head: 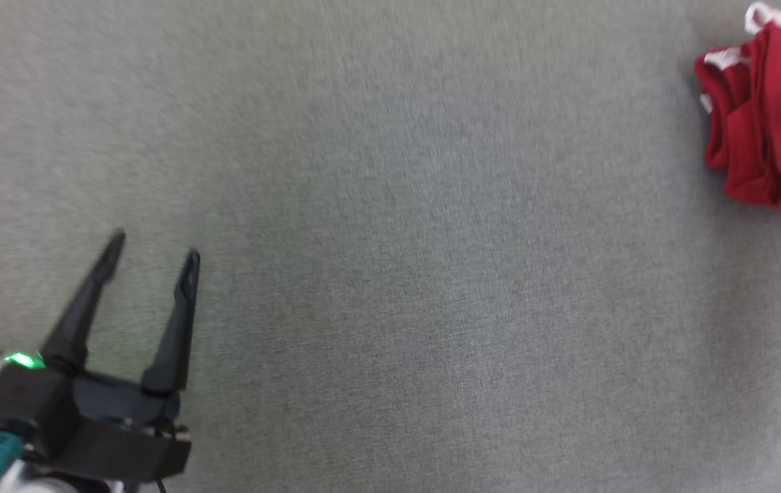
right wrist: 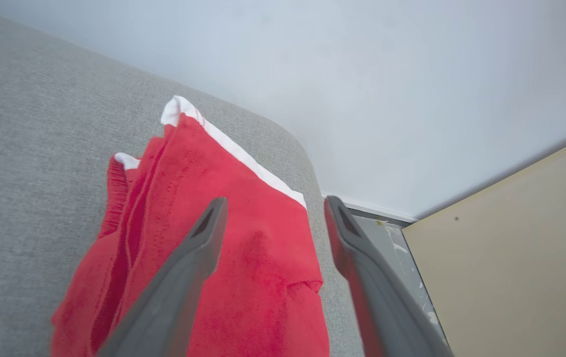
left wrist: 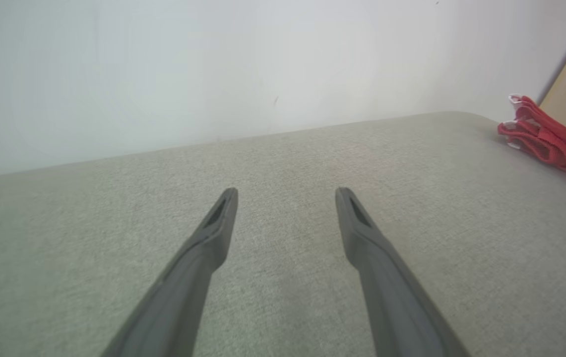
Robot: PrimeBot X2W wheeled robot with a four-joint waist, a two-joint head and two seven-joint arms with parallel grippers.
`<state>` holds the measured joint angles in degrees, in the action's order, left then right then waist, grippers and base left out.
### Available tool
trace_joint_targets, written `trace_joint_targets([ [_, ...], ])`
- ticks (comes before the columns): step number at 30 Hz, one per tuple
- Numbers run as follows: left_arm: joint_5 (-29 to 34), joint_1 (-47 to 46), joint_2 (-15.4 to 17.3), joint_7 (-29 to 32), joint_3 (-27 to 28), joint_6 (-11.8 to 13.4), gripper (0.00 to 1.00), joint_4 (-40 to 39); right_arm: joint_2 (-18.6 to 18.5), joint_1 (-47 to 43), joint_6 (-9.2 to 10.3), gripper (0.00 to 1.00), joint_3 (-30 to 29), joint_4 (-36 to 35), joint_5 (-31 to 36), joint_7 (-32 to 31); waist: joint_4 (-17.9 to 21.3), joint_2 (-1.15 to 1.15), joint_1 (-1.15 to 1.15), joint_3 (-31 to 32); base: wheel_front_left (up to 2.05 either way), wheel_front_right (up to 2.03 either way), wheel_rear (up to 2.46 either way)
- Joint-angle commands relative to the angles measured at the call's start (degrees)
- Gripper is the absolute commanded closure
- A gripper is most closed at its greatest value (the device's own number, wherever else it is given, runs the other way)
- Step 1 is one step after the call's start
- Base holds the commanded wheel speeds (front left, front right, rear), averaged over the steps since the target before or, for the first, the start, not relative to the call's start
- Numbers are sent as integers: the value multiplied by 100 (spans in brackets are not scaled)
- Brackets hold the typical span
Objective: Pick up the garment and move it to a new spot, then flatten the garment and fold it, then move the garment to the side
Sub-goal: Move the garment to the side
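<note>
The garment (head: 753, 137) is red with white trim and lies folded and bunched at the far right of the grey fabric surface (head: 390, 239). It also appears at the right edge of the left wrist view as the garment (left wrist: 550, 141). My right gripper (right wrist: 275, 203) hovers just above the garment (right wrist: 263, 277), open, with nothing between its fingers. A dark part of it shows at the head view's right edge. My left gripper (head: 154, 248) is open and empty at the lower left, far from the garment. My left gripper (left wrist: 286, 191) points over bare surface.
The garment lies beside the surface's rounded far corner (right wrist: 292, 144). Beyond the edge are a white wall (right wrist: 387, 74), a beige panel (right wrist: 511, 258) and a strip of floor (right wrist: 387, 238). Bare grey surface stretches between the two grippers.
</note>
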<state>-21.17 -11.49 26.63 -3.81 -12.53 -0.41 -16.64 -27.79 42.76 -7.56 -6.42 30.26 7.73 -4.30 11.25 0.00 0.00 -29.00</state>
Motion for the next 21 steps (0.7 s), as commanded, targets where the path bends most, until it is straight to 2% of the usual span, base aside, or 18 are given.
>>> trace_joint_targets([
  [1,-27,198,-104,-143,-46,41,0,229,188,-337,12,0,21,-148,-157,107,-259,0,0,618,0,0,0],
  [5,-63,419,-311,-430,-142,110,0,689,566,-1006,12,0,9,-703,-407,215,-424,0,0,1205,0,0,0],
  [8,140,598,-346,-623,-212,204,0,1028,866,-1617,12,0,-57,-1222,-559,213,-562,0,0,1659,0,0,0],
  [10,57,669,-505,-776,-189,293,0,1205,1135,-2014,12,0,-157,-1575,-742,257,-660,0,0,1944,0,0,0],
  [11,57,669,-505,-776,-189,293,0,1205,1135,-2014,12,0,-157,-1575,-742,257,-660,0,0,1944,0,0,0],
  [18,-133,867,-893,-1105,103,450,0,1748,1915,-3095,11,0,-260,-2105,-1493,593,-974,0,0,2747,0,0,0],
  [21,-172,936,-1033,-1143,384,380,0,1742,2117,-3393,12,0,-146,-2110,-1775,723,-1083,0,0,2937,0,0,0],
])
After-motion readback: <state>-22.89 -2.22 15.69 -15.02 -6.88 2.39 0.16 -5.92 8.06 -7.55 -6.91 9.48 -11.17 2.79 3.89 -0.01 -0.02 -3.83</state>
